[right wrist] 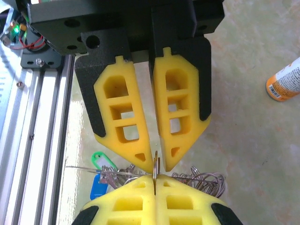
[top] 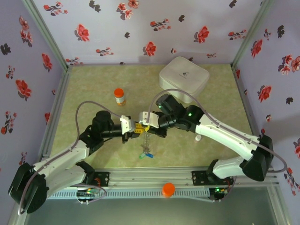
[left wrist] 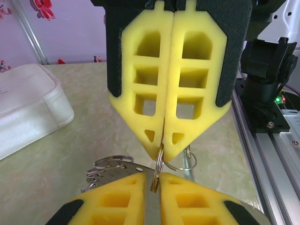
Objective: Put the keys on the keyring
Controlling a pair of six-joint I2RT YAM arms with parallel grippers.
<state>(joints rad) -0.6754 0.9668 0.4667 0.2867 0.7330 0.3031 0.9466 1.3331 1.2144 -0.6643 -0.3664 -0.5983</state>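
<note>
My two grippers meet tip to tip above the middle of the table. The right gripper (top: 146,125) (right wrist: 154,178) (left wrist: 164,149) is shut on a small metal split ring (right wrist: 155,161) (left wrist: 159,165) that stands on edge. The left gripper (top: 138,127) (left wrist: 153,176) (right wrist: 158,162) faces it, its jaws a narrow gap apart with the same ring in the gap. Below hangs a bunch of keys (top: 146,153) with a green tag (right wrist: 101,158), a blue tag (right wrist: 97,187) and several more split rings (right wrist: 206,180). I cannot tell which part is the keyring.
An orange-capped bottle (top: 120,96) (right wrist: 283,82) stands behind the left arm. A white lidded box (top: 184,77) (left wrist: 28,108) sits at the back right. A small white cap (top: 198,138) lies by the right arm. An aluminium rail (top: 150,180) with an orange knob (top: 168,189) borders the near edge.
</note>
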